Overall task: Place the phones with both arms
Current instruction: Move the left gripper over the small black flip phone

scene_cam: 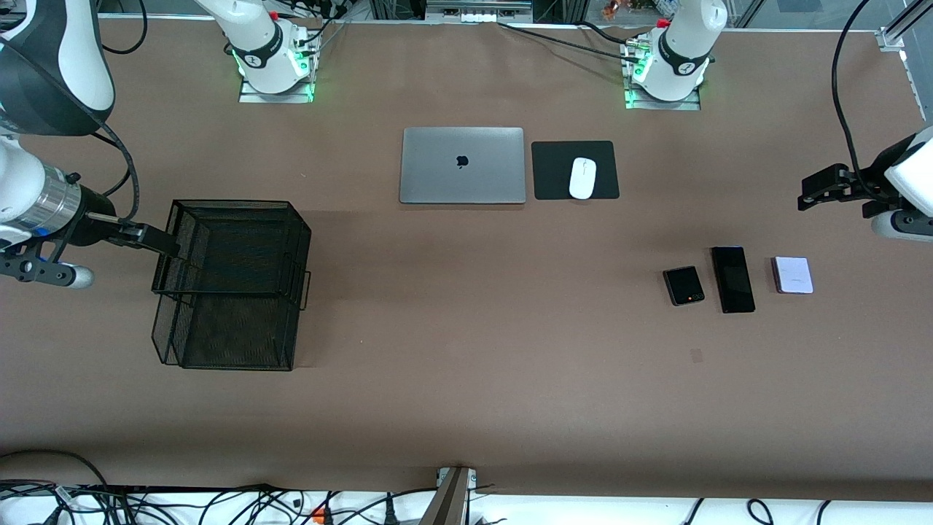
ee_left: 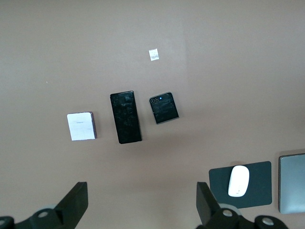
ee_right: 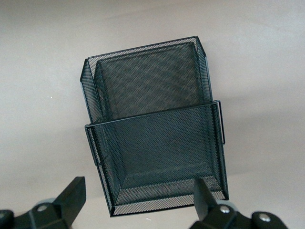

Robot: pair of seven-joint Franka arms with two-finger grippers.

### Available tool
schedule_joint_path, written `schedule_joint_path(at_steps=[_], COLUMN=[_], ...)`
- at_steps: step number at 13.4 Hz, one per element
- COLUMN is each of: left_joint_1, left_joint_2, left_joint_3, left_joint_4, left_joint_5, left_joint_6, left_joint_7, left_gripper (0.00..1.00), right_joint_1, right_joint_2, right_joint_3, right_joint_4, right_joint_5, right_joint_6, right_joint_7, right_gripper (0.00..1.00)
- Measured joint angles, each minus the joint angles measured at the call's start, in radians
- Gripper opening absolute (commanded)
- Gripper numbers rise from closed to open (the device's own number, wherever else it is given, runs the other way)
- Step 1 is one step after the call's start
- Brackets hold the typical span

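Observation:
Three phones lie in a row on the brown table toward the left arm's end: a small squarish black one (scene_cam: pixel 684 285) (ee_left: pixel 164 108), a long slim black one (scene_cam: pixel 732 279) (ee_left: pixel 126 117) and a pale lilac-white one (scene_cam: pixel 792 275) (ee_left: pixel 81 126). My left gripper (scene_cam: pixel 807 195) (ee_left: pixel 141 200) hangs open and empty over bare table beside the phones, touching none. Toward the right arm's end, my right gripper (scene_cam: pixel 166 246) (ee_right: pixel 138 196) hovers open and empty over the edge of a black mesh basket (scene_cam: pixel 226 343) (ee_right: pixel 147 117).
A closed grey laptop (scene_cam: pixel 462 165) (ee_left: pixel 291 183) lies mid-table near the arm bases. Beside it a white mouse (scene_cam: pixel 582 178) (ee_left: pixel 238 181) rests on a black pad (scene_cam: pixel 554 171). A small paper scrap (ee_left: pixel 153 55) lies on the table near the phones.

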Motion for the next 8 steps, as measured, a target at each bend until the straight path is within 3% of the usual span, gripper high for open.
schedule_joint_path(at_steps=[8], left_joint_1=[0.001], left_joint_2=[-0.007], left_joint_3=[0.005], left_joint_4=[-0.01], left_joint_5=[0.001], left_joint_6=[0.0], left_joint_7=[0.0], left_gripper=[1.0], right_joint_1=[-0.002], right_joint_2=[0.0], right_joint_3=[-0.003], right_joint_4=[0.0], right_joint_5=[0.0], right_joint_6=[-0.002], right_joint_7=[0.0], right_gripper=[1.0])
